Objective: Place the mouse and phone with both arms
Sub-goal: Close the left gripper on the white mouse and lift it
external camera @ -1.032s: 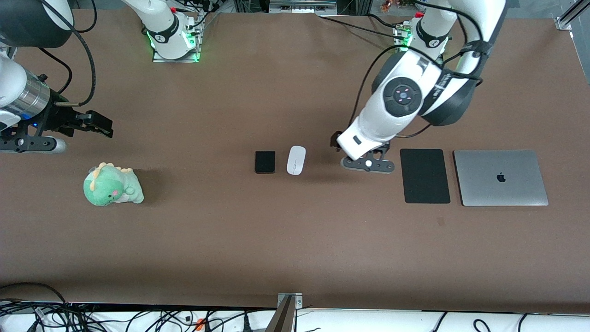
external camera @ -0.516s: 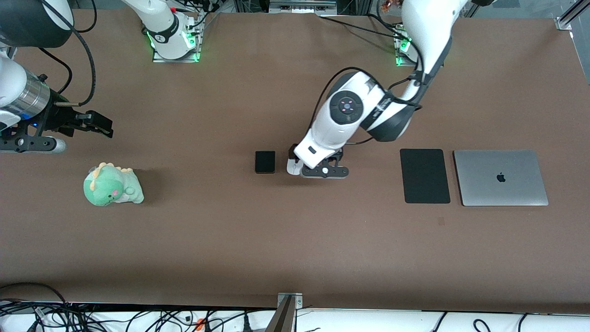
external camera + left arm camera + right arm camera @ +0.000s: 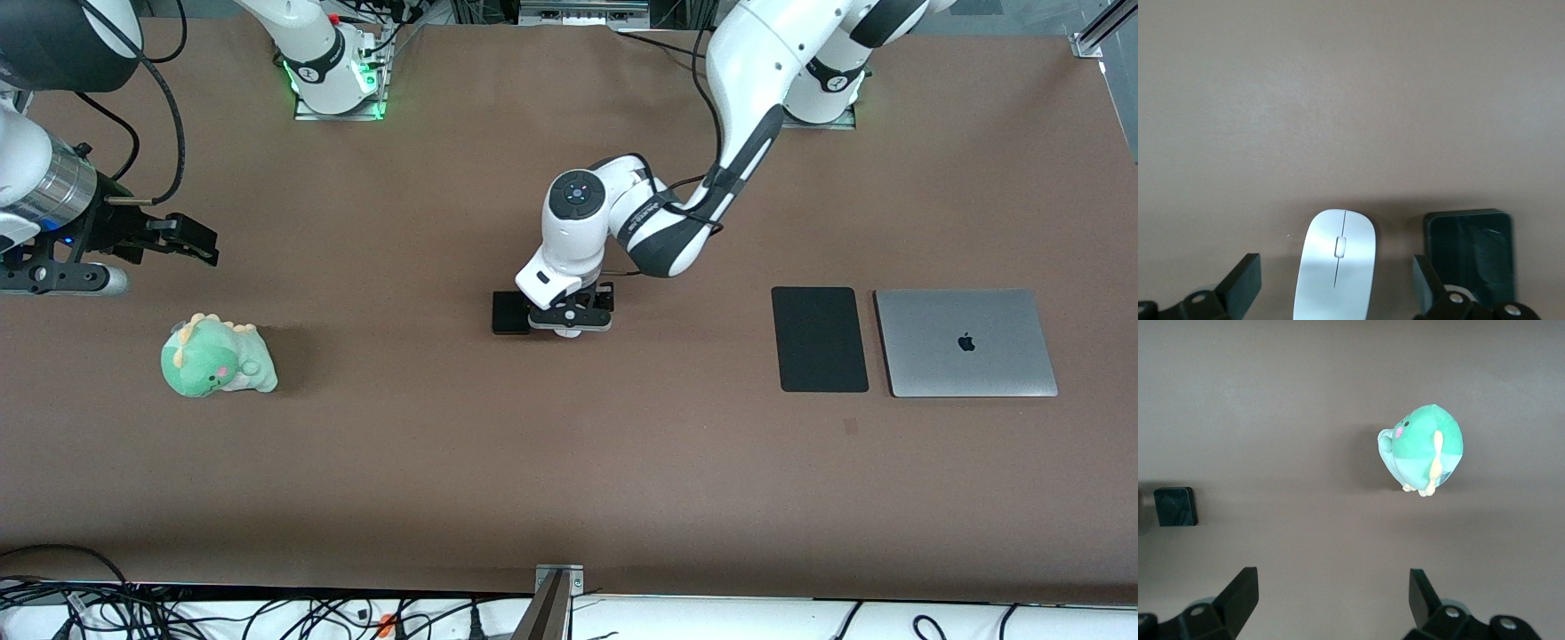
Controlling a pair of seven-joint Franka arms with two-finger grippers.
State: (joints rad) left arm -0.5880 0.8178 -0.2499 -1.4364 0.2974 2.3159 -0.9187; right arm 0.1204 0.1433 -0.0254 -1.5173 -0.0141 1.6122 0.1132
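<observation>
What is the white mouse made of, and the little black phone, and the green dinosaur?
The mouse looks like smooth, satin plastic: light spreads softly across its shell. The phone seems to have a glossy, glass-like face, since faint reflections show on it in the left wrist view. The green dinosaur looks like soft plush fabric, round and stuffed, with a matte surface.

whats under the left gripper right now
The left gripper hangs open over the mouse, a finger at each side, not yet gripping. The phone lies beside it. In the front view the wrist covers most of the mouse.
</observation>
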